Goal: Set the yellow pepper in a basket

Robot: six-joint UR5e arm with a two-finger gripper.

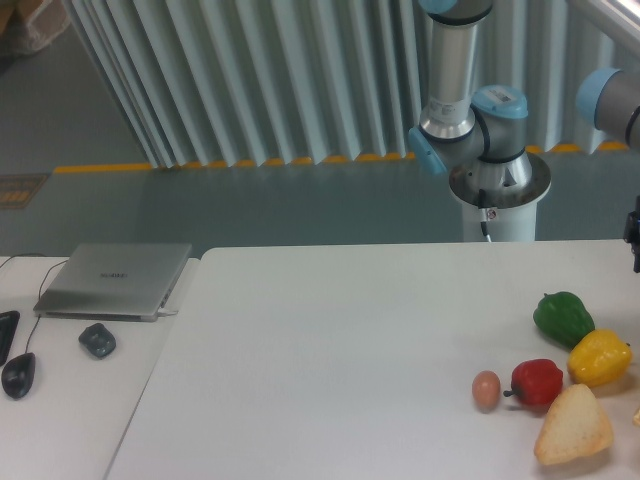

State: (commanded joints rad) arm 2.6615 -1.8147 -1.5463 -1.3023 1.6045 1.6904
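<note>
Only a dark sliver of the claw (634, 235) is seen at the right edge; spread or pressed together can't be told. Below it, the glossy yellow bell pepper (599, 357) is found on the white surface (350, 350), touching the green bell pepper (562, 317), near a red pepper (537, 382).

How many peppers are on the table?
3, all near the right edge: the green pepper farthest back, the yellow pepper in front of it and touching it, the red pepper left of the yellow. More may lie outside the frame.

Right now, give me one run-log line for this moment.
yellow pepper: on table, touching green pepper | basket: not visible | gripper: at right frame edge, state unclear | placement: not started
</note>
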